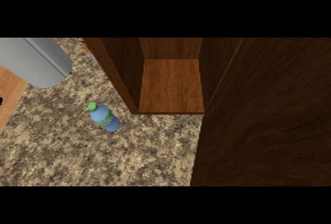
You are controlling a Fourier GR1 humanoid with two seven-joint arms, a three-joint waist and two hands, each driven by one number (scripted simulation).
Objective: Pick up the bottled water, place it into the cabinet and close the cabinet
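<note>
The bottled water (104,117), blue with a green cap and a green label band, stands on the speckled stone counter (97,153), just left of the cabinet's front edge. The wooden cabinet (171,85) is open, and its bare inner floor shows. Its dark wooden door (265,122) swings out toward me and fills the right side of the head view. A grey rounded object (39,61) shows at the upper left, well away from the bottle. Neither hand shows.
A strip of lighter orange wood (9,100) runs along the left edge beyond the counter. The open door blocks the view of everything at the right. Bare counter lies in front of and left of the bottle.
</note>
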